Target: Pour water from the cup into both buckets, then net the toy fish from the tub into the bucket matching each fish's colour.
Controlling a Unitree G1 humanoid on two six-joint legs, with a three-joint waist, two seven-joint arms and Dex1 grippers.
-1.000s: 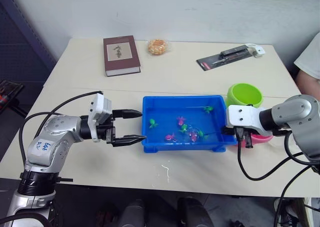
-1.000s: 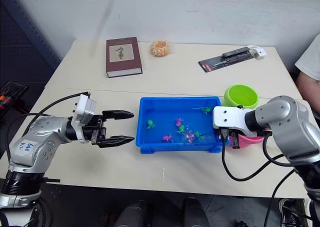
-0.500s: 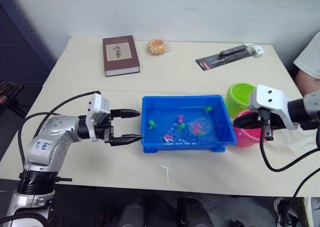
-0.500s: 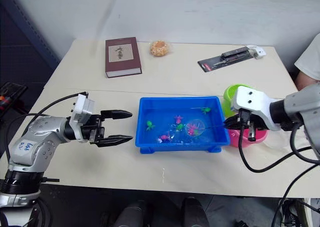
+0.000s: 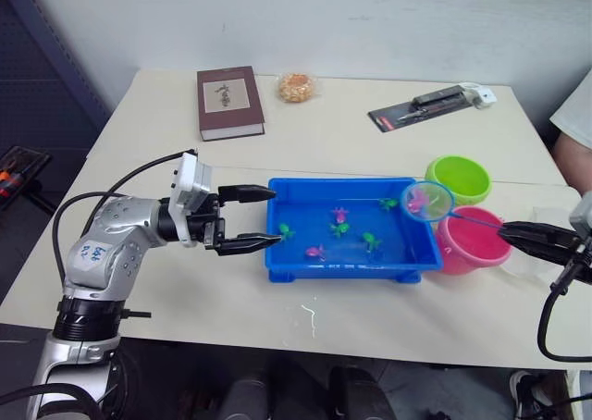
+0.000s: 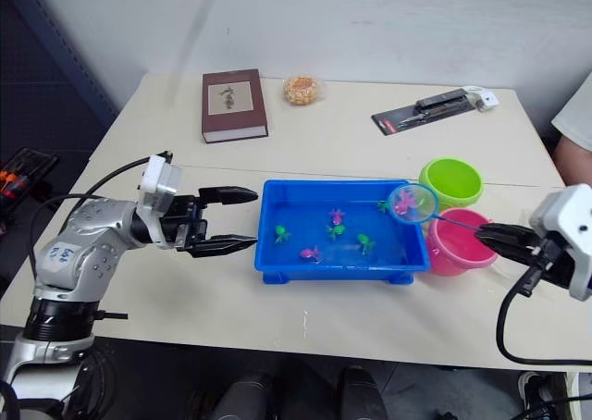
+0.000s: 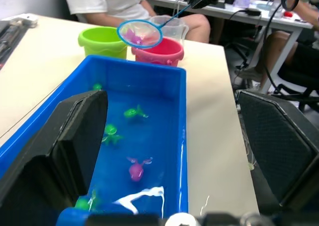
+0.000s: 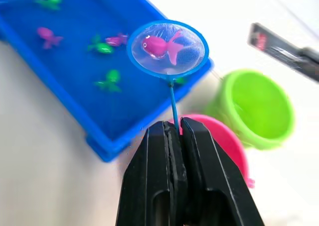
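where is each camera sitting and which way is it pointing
Left and right eye views: on the head, looking forward and down at the table; both arms show.
Left wrist view: along the open left gripper down the blue tub toward the buckets.
Right wrist view: along the right gripper, shut on the net holding a pink fish.
All share tub and net.

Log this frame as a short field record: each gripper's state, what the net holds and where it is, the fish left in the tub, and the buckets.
left gripper: open, empty, at the tub's left end
right gripper: shut on the net's handle
net: lifted above the tub's right end, near the buckets
net contents: one pink fish
tub: water, two pink and four green fish
green bucket: behind the pink one
pink bucket: right of tub, nearest the net
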